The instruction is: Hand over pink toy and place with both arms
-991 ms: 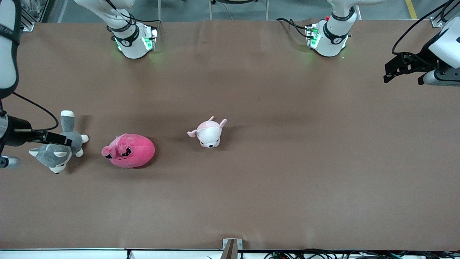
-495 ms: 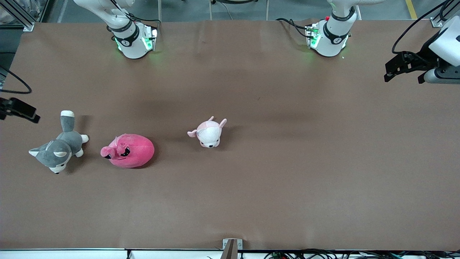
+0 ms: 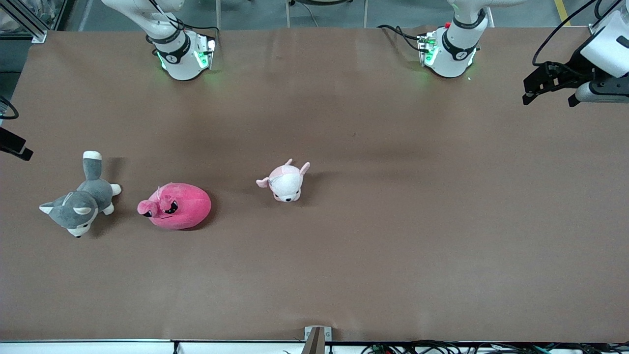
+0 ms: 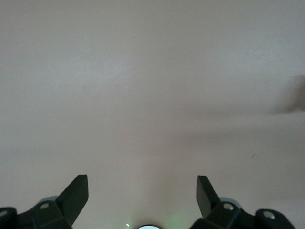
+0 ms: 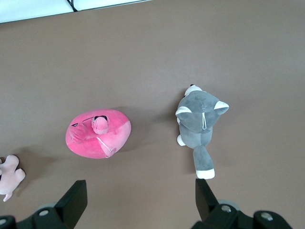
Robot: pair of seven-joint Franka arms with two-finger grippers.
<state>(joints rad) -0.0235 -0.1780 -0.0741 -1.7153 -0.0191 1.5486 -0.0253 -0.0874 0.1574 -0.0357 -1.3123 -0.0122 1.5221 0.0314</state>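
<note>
Brown paper covers the table [image 3: 393, 221] from edge to edge, smooth apart from faint creases near the arm bases. Three soft toys lie on it in a loose row. The pink toy [image 3: 176, 205] is well in from every edge toward the right arm's end, the grey toy [image 3: 80, 199] is beside it closer to that end's edge, and a pale toy [image 3: 286, 181] lies near the middle.

Neither arm holds anything. The left gripper [image 3: 546, 86] hangs spread over the corner at its own end, with only bare paper under it. The right gripper [image 5: 140, 200] is spread wide, high over the grey and pink toys.

As to progress, the pink toy resting free fits either a toy awaiting pickup or one already passed over and set down; the pictures do not settle which.

Outside the table show grey floor, aluminium frame posts, and cables along the near edge.
</note>
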